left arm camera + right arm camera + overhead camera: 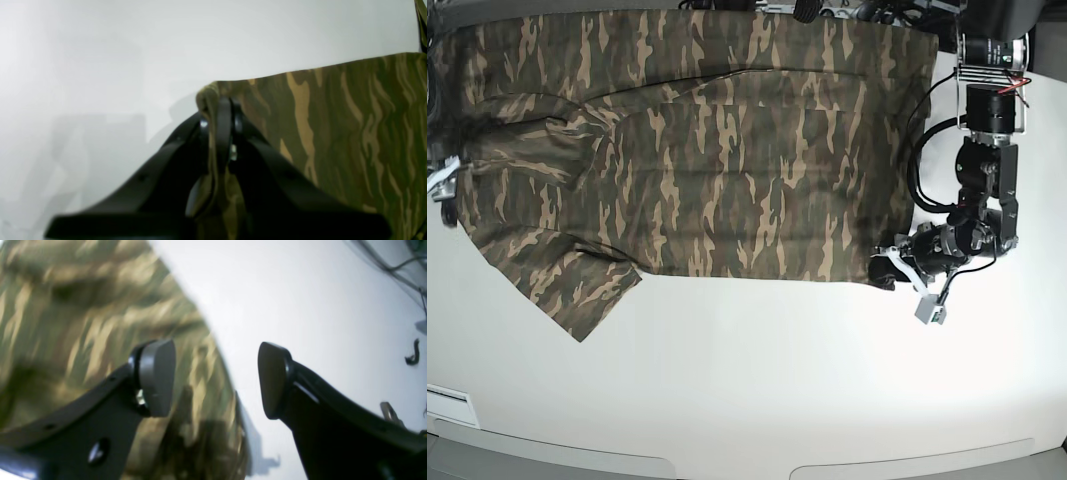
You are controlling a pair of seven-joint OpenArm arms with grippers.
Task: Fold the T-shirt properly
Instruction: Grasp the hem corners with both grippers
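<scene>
The T-shirt [717,160] is a large short-sleeved shirt in woodland camouflage, with olive green, brown and tan streaks running across the cloth. In the base view it lies spread over the white tabletop [757,380], filling the upper two thirds of the frame from the left edge almost to the arm on the right. One sleeve sticks out at the lower left as a pointed flap, and a long crease runs slantwise across the upper middle. One side edge runs nearly straight across the middle of the frame. No brand, label or writing can be read on the cloth in any view.

The left tool [220,110], at the right of the base view, has its jaws pressed together on the bottom right corner of the T-shirt; in the left wrist view a bunched fold of cloth sits between the dark fingers [224,123].

The right tool [217,380] stands wide apart with nothing between its pads [156,376]; the right wrist view is blurred, but the camouflage cloth seems to lie behind and below the pad at the left of the frame, and bare white tabletop behind the other
</scene>
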